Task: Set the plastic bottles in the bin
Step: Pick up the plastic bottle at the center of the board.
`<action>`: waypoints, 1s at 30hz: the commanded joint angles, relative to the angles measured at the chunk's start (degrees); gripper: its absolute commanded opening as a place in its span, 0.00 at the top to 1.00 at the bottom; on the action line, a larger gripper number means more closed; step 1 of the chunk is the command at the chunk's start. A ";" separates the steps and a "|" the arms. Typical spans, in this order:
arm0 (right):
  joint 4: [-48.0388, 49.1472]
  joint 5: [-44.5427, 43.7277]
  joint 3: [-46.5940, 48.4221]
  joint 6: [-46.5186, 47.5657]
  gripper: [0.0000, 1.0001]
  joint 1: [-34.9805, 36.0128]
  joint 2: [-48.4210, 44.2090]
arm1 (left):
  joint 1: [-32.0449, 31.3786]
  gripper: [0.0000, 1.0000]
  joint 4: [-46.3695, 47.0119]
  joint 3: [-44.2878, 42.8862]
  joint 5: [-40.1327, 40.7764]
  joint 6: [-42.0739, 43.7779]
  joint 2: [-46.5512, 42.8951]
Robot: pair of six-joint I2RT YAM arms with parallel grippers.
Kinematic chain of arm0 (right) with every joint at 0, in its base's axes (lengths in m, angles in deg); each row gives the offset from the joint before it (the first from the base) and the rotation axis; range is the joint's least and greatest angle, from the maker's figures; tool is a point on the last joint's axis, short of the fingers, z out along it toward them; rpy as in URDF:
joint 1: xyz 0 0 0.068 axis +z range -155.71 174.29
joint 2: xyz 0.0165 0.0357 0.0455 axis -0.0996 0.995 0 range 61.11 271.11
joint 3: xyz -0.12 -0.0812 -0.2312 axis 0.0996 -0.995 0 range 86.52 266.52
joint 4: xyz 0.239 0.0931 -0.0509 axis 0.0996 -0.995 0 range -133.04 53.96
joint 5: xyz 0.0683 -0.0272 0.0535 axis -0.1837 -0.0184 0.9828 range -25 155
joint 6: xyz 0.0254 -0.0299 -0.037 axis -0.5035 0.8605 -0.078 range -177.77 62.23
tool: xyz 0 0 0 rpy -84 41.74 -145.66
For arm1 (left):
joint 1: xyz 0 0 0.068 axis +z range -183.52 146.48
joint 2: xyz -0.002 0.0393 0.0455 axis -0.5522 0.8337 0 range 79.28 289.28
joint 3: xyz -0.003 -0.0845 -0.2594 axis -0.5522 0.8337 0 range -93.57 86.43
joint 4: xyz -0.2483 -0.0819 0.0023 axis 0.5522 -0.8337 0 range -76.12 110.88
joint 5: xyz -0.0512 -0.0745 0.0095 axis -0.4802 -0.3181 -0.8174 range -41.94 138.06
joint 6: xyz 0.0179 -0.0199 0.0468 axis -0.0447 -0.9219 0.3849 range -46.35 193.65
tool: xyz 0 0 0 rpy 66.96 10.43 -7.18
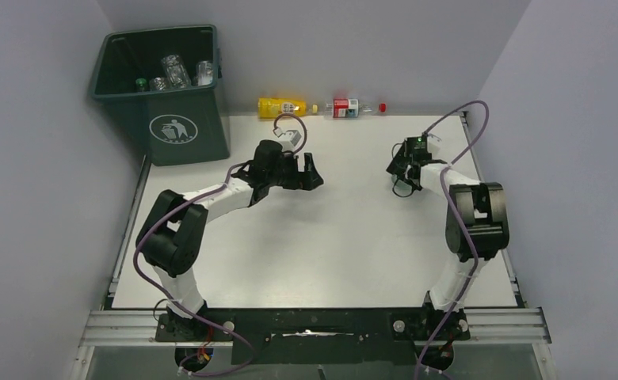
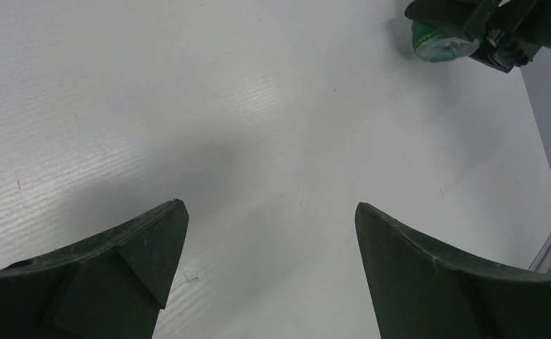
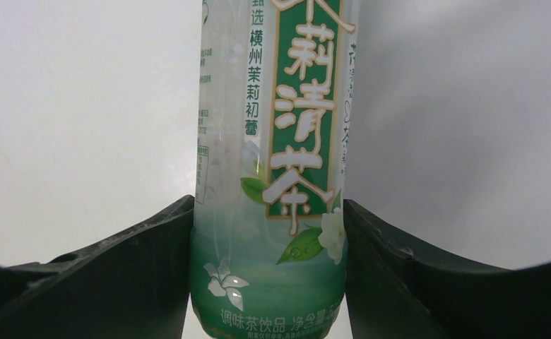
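Two pincers, one catch: my right gripper (image 3: 267,205) is clamped on a clear bottle (image 3: 273,127) with a green label, white Chinese lettering and white flowers, at the right side of the table (image 1: 329,245). My left gripper (image 2: 270,206) hangs wide open over bare white surface. Several clear bottles (image 1: 175,71) lie inside the dark green bin (image 1: 171,127) at the far left corner; a yellow bottle (image 1: 282,106) and a red-labelled one (image 1: 344,108) lie along the far edge.
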 commanded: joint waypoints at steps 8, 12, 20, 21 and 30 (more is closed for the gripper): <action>5.56 1.76 -20.58 -1.73 0.42 6.97 -20.84 | -1.03 0.10 -1.79 4.19 -2.38 -1.89 -7.60; 4.44 2.15 -24.49 -2.08 0.42 9.34 -26.04 | -1.24 0.10 -1.75 4.38 -4.03 -3.18 -7.94; 2.97 4.30 -29.09 -1.31 0.42 11.07 -35.65 | -1.27 0.10 -1.57 3.23 -8.06 -5.18 -8.49; 2.89 4.64 -29.52 -1.17 0.42 11.21 -36.58 | -1.30 0.09 -1.41 3.23 -8.38 -5.48 -8.71; 5.36 11.06 -33.05 0.35 0.42 12.20 -44.17 | -0.22 0.09 4.00 3.57 -16.90 -13.04 -10.56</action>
